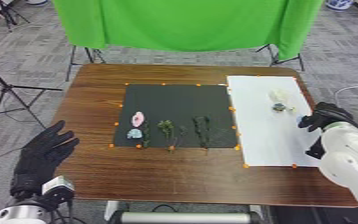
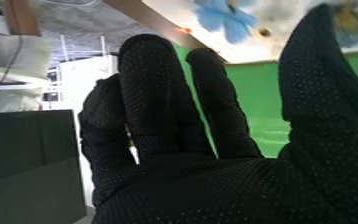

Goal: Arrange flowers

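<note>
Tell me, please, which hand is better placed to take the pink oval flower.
Likely left: the open, black-gloved left hand is nearer the pink flower on the black mat; the right hand is by the white sheet.

1. Left hand (image 1: 44,150): black fabric glove; dark covering extends behind the fingers.
2. Wrist casing (image 1: 58,186), behind the left fingers: pale, box-shaped, dark-edged.
3. Left arm (image 1: 23,213), farther behind the fingers: white rounded shell, black joint section, dark cables (image 1: 67,212) alongside.
4. Right hand (image 1: 329,117): black glove. Right wrist view records fine pale dots across palm and fingers (image 2: 153,95), tips rounded.
5. Right arm (image 1: 346,150), behind the fingers: smooth white curved housings, small dark round marking.
</note>
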